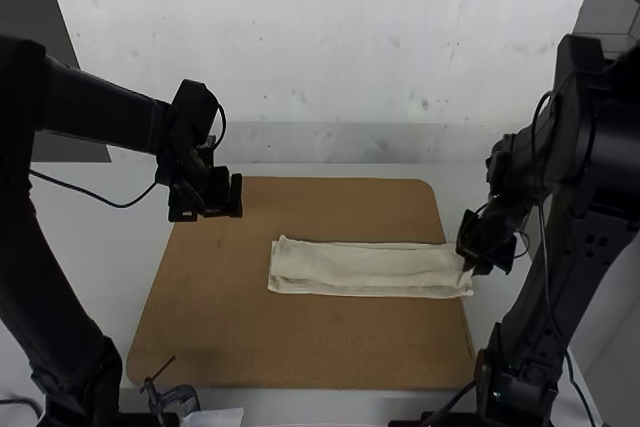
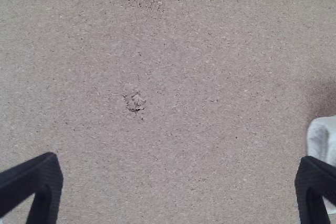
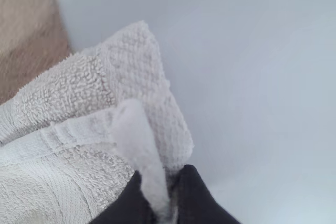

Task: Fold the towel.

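Observation:
The cream towel [image 1: 370, 269] lies folded into a long narrow strip on the brown board, its right end reaching past the board's edge. My left gripper [image 1: 218, 209] is over the board's left part, apart from the towel; in the left wrist view the left gripper [image 2: 178, 187] is wide open, with a bit of towel [image 2: 324, 142] beside one finger. At the strip's right end is my right gripper [image 1: 480, 255]. In the right wrist view the right gripper [image 3: 165, 195] is shut on a corner of the towel's top layer, and the towel [image 3: 68, 90] shows its stacked layers.
The brown board [image 1: 290, 357] rests on a white table [image 1: 80, 237]. A small metal clamp [image 1: 178, 399] and a white piece [image 1: 212, 417] are at its near left edge. Cables hang by both arms.

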`<action>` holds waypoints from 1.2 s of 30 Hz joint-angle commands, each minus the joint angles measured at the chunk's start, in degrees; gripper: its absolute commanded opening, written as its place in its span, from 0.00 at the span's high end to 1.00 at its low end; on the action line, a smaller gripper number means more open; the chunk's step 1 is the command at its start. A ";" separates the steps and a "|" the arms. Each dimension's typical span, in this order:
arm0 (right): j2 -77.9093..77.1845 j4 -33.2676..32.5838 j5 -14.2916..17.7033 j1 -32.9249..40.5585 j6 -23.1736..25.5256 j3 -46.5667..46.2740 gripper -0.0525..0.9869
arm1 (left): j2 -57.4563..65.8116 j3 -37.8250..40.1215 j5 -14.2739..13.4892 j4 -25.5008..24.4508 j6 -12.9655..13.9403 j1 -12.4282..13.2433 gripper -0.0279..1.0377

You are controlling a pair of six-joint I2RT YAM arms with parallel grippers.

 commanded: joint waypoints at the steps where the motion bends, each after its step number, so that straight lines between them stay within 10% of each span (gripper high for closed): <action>1: -1.05 -0.79 1.36 -5.56 -5.17 4.82 0.94 | -2.20 -1.03 0.55 0.21 0.49 0.45 0.04; 8: -1.49 -3.43 1.36 -2.22 -4.99 4.91 0.94 | -2.47 -1.73 0.64 0.21 0.49 0.27 0.05; 22: 0.09 -8.70 9.80 37.06 14.35 12.73 0.94 | -6.07 -3.49 0.46 0.12 2.42 3.44 0.05; 36: 10.82 -15.56 14.37 54.12 21.20 26.79 0.94 | -9.15 -5.77 0.55 0.21 3.83 5.55 0.05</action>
